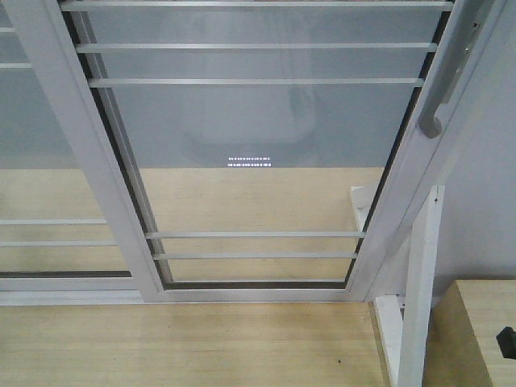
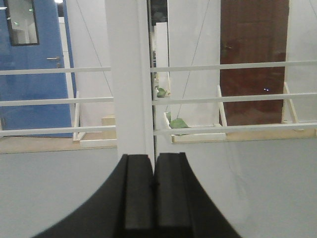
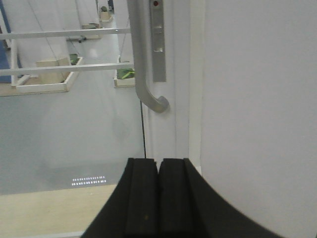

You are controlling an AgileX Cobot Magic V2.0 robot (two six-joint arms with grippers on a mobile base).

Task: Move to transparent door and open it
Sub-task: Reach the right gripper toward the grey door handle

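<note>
The transparent door fills the front view: clear glass in a white frame with thin horizontal white bars. Its curved silver-grey handle sits on the right stile. In the right wrist view the handle hangs straight ahead beside a lock plate, above and beyond my right gripper, which is shut and holds nothing. My left gripper is shut too, empty, pointing at a white vertical stile of the door. Neither gripper touches the door.
A second white-framed glass panel overlaps on the left. A white wall stands right of the door. A white post and a wooden box are at lower right. Wooden floor lies in front.
</note>
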